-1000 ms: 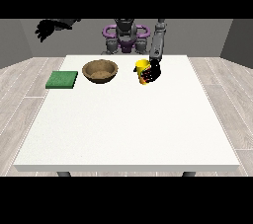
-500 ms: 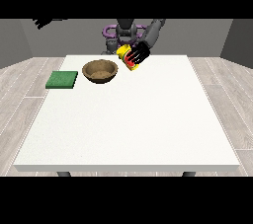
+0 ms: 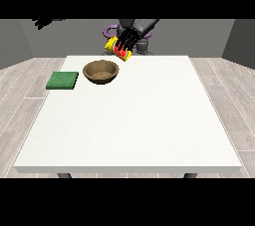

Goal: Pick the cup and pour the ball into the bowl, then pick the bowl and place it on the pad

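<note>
Above the desk (image 3: 149,115) at its far edge, I note the right-side hand (image 3: 127,38), fingers curled round the tilted yellow cup (image 3: 117,50), just right of the brown bowl (image 3: 101,71); green pad (image 3: 63,80) farther left; other hand (image 3: 44,21) raised far left, fingers unreadable.

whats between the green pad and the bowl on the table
Nothing: in the front view only bare white table separates the green pad from the bowl.

Bare test room, large white table (image 3: 129,120), grey walls, wood-plank floor (image 3: 25,78)
</note>
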Motion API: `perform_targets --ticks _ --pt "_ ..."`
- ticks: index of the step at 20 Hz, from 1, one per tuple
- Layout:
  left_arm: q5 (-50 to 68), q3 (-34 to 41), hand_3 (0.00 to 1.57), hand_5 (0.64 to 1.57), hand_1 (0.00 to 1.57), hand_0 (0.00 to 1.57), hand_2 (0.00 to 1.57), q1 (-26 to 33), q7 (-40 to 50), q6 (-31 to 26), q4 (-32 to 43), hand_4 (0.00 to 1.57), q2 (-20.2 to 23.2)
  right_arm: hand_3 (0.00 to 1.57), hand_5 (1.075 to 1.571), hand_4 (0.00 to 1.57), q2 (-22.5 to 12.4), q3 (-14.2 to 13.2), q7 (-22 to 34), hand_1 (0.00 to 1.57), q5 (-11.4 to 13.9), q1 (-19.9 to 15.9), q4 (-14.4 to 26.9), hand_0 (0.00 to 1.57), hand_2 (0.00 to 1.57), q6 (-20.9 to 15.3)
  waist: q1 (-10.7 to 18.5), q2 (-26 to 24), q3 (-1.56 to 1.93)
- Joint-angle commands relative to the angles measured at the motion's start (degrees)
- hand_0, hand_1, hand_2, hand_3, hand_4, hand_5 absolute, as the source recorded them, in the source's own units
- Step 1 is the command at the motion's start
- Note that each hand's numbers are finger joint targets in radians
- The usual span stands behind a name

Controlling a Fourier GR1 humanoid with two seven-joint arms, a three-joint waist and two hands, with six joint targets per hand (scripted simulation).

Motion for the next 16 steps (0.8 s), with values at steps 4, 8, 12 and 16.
perform_targets --ticks 4,8,12,16 --pt "-13.2 -9.8 1.57 1.57 1.21 1.21 1.57 -4.4 10.6 -6.8 4.9 1.06 -0.1 0.11 1.57 0.43 -3.3 -2.7 0.0 0.0 -1.0 -0.3 4.0 0.0 0.0 1.3 2.9 -2.6 -0.05" --pt "-18.8 -14.8 1.41 1.559 0.0 0.0 1.57 -6.0 17.5 -10.0 4.4 0.93 -0.1 0.19 1.57 0.44 -2.2 -2.1 -3.6 0.0 0.3 1.5 5.7 0.0 0.0 2.1 3.0 -1.1 -0.05" --pt "-22.2 -13.8 1.35 1.547 0.0 0.0 1.57 -6.0 18.8 -14.0 4.0 0.8 -0.1 0.24 1.57 0.44 -2.0 -2.6 -1.5 0.0 -1.2 2.8 4.9 0.0 0.0 2.0 4.0 -3.1 -0.11" --pt "-27.4 -13.1 1.48 1.527 0.5 0.5 1.57 -10.4 21.5 -14.0 5.6 0.54 2.0 0.41 1.571 0.43 -2.0 -2.8 -2.6 0.0 -1.5 0.7 4.7 0.0 0.0 1.8 3.4 1.1 -0.12"
